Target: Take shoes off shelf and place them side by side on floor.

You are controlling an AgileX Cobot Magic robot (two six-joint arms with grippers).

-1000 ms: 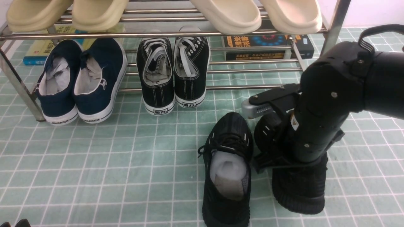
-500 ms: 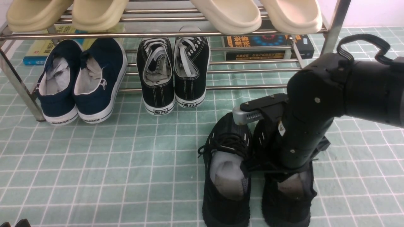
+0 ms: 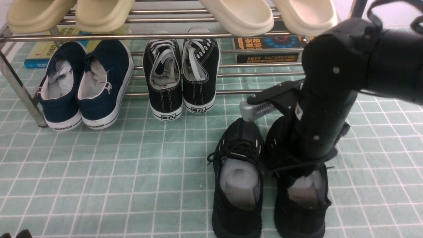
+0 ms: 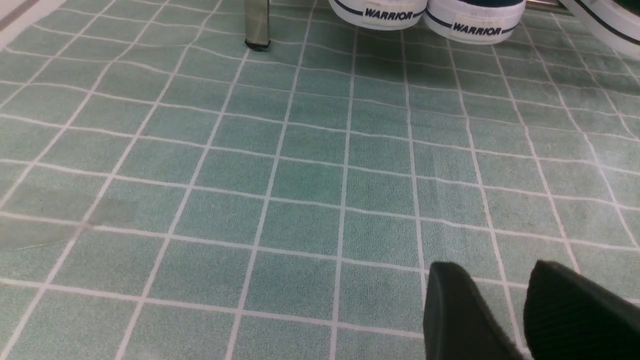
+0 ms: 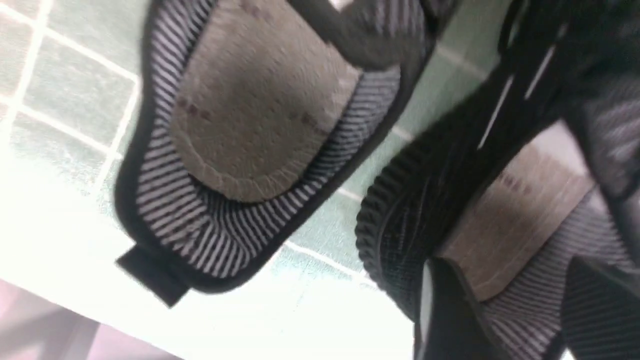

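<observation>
Both black knit shoes stand side by side on the green gridded floor (image 3: pixel 99 172), toes toward the shelf (image 3: pixel 165 36). The left shoe (image 3: pixel 238 178) shows its white stuffing. My right arm (image 3: pixel 327 99) hangs over the right shoe (image 3: pixel 300 201) and hides its laces. In the right wrist view my right gripper (image 5: pixel 505 280) is open, its fingers (image 5: pixel 440 315) standing apart either side of that shoe's collar wall (image 5: pixel 500 215); the other shoe (image 5: pixel 250 115) lies beside it. My left gripper (image 4: pixel 495 270) is open over bare floor, holding nothing.
Navy slip-ons (image 3: pixel 86 86) and black canvas sneakers (image 3: pixel 181 79) sit on the shelf's lower tier, beige slippers (image 3: pixel 238 16) on the upper. Books (image 3: pixel 281 49) lie behind. A shelf leg (image 4: pixel 257 25) stands near the navy heels (image 4: pixel 380 10).
My right arm brought the right shoe down and to the left beside the other shoe. Its jaws then spread apart and the wrist rose a little.
</observation>
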